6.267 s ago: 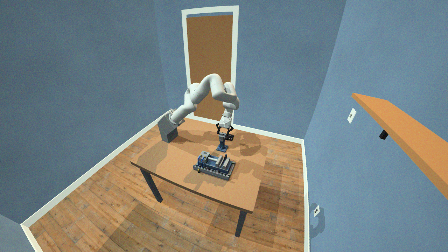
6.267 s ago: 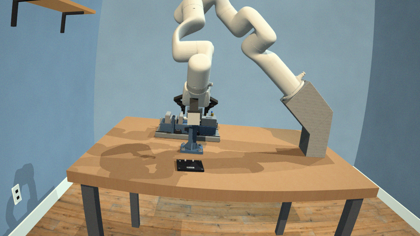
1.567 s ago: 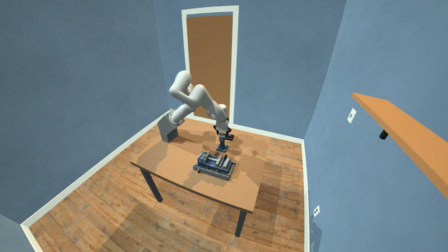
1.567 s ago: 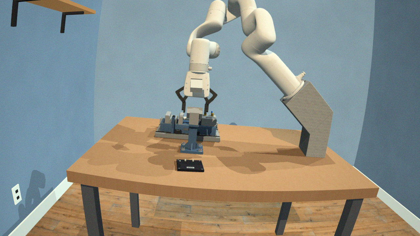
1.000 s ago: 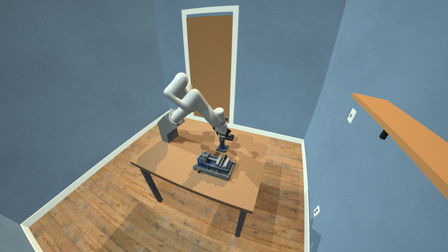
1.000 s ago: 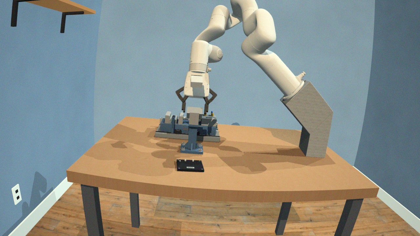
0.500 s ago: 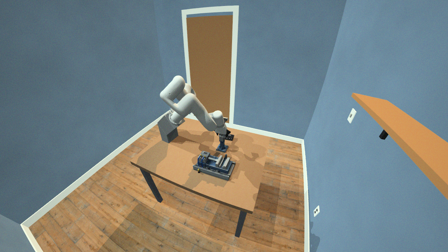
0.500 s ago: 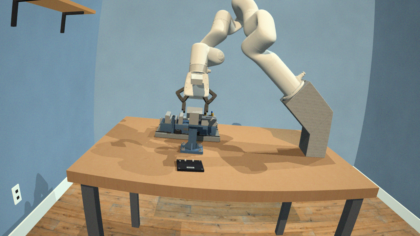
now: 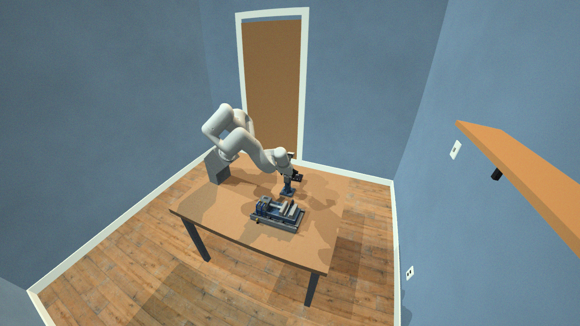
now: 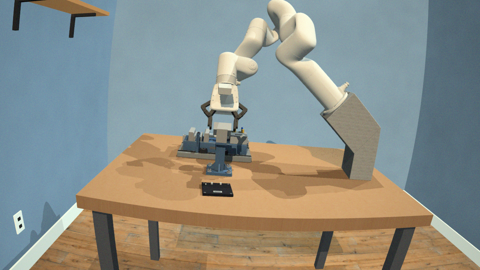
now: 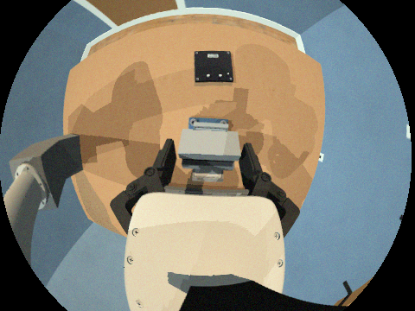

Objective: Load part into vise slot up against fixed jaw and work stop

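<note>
The part (image 10: 222,131), a grey block, lies in the V-block on top of the blue stand (image 10: 219,160). In the wrist view the part (image 11: 207,147) sits between my two dark fingers with a small gap on each side. My gripper (image 10: 223,124) is open, points down and straddles the part; it also shows in the wrist view (image 11: 207,162). I cannot tell which way the slot faces. The black infeed plate (image 10: 217,189) lies empty on the table in front of the stand. The vise (image 10: 214,144) stands behind the stand with its jaws open.
The arm's grey base block (image 10: 355,137) stands at the table's right rear. The vise (image 9: 277,213) with its air cylinder sits on a grey baseplate mid-table. The infeed plate (image 11: 213,66) lies near the table edge on the door side.
</note>
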`<state>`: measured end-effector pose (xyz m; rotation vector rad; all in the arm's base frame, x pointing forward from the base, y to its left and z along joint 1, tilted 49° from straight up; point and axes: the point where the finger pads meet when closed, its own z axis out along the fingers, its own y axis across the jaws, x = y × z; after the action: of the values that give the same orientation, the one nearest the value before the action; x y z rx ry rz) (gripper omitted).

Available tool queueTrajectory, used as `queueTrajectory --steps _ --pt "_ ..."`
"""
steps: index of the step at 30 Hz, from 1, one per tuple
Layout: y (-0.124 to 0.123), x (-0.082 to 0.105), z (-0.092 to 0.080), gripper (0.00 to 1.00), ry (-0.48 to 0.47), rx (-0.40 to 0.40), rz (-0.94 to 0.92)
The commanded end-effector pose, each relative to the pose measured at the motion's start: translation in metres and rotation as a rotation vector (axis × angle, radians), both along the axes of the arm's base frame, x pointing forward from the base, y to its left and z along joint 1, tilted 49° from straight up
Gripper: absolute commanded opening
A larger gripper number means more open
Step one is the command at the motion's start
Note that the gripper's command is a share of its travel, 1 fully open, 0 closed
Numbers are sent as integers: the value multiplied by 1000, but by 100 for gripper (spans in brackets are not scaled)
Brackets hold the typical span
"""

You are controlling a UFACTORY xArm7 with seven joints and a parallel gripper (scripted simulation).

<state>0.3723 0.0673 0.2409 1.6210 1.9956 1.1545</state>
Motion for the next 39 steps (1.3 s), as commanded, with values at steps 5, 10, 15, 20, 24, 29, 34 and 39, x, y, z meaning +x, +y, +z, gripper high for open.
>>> queueTrajectory --steps 5,10,15,20,24,29,34,39 --pt "-1 0 1 89 3 33 41" --pt "-1 0 1 89 4 55 66" --pt "-1 1 1 89 5 77 90" --pt "-1 1 0 89 5 89 104" --pt "-2 1 0 89 6 104 121" --pt "-2 1 0 89 7 121 141" --pt "-2 1 0 89 7 131 152" --pt "-2 1 0 89 8 145 168"
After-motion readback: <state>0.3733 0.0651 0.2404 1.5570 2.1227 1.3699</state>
